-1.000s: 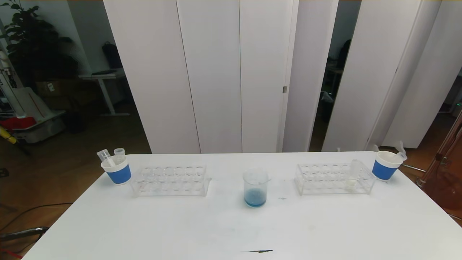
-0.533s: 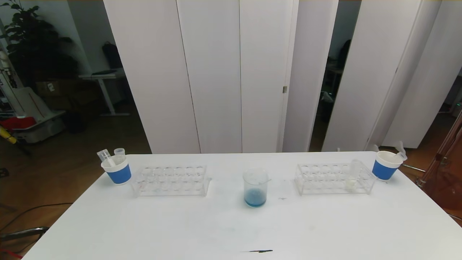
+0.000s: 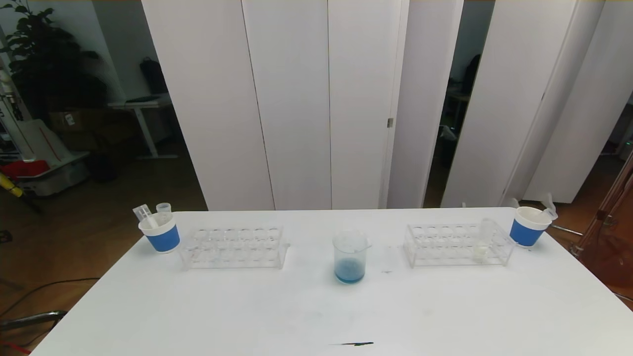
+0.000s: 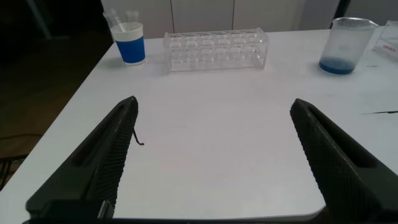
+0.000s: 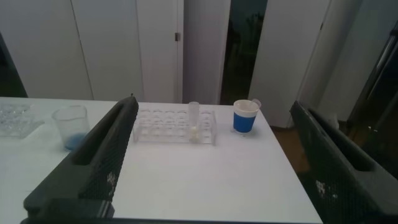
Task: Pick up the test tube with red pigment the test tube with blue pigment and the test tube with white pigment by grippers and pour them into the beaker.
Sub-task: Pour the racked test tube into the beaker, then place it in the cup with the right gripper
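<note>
Both arms sit out of the head camera's sight. At two o'clock, the white-pigment tube (image 3: pixel 483 241) in its rack (image 3: pixel 457 244) is faint but visible.

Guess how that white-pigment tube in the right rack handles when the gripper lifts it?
The test tube with white pigment looks like thin clear glass or plastic, so probably slick and possibly fragile under a hard squeeze. Only a little pale liquid sits at its bottom, so likely light. It stands upright in the right rack; being round, it would probably roll if laid on the table.
</note>
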Robot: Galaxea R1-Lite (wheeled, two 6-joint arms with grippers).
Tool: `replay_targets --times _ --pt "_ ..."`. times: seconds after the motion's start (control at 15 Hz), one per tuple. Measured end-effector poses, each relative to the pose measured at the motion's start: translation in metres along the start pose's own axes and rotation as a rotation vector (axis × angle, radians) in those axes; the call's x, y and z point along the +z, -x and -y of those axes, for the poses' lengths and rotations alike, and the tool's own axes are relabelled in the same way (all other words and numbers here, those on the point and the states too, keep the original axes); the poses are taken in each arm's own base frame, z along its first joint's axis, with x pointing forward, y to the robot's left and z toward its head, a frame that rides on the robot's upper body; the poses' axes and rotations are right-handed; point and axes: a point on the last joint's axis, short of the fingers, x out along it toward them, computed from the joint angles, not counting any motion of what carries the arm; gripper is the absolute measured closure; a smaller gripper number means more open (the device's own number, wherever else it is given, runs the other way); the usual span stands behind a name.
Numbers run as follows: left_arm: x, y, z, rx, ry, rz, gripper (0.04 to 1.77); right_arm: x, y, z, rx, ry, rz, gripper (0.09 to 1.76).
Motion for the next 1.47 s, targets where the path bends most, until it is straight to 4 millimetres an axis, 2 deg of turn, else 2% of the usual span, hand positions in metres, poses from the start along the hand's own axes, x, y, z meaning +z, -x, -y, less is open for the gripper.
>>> replay_targets --times 0.27,0.4,0.53,0.8,1.0,1.2,1.47 --pt "0.0 0.0 0.0 0.0 0.0 0.0 0.06 0.058 -0.048 0.001 -0.013 -0.031 -0.014 0.1" --pt "0.0 0.0 0.0 0.0 0.0 0.0 0.06 0.073 -0.081 0.001 -0.016 -0.041 -0.031 0.1" --pt "0.0 0.0 0.0 0.0 0.0 0.0 0.06 0.077 -0.116 0.001 -0.02 -0.042 -0.052 0.1" --pt "0.0 0.0 0.0 0.0 0.0 -0.001 0.06 0.061 -0.187 0.002 -0.039 -0.043 -0.122 0.1" --pt "0.0 0.0 0.0 0.0 0.0 -0.001 0.06 0.041 -0.224 0.001 -0.039 -0.054 -0.177 0.1" --pt "0.0 0.0 0.0 0.0 0.0 -0.001 0.06 0.016 -0.245 -0.001 -0.038 -0.064 -0.239 0.1" --pt "0.0 0.0 0.0 0.0 0.0 0.0 0.06 -0.026 -0.253 -0.001 -0.06 -0.068 -0.287 0.1"
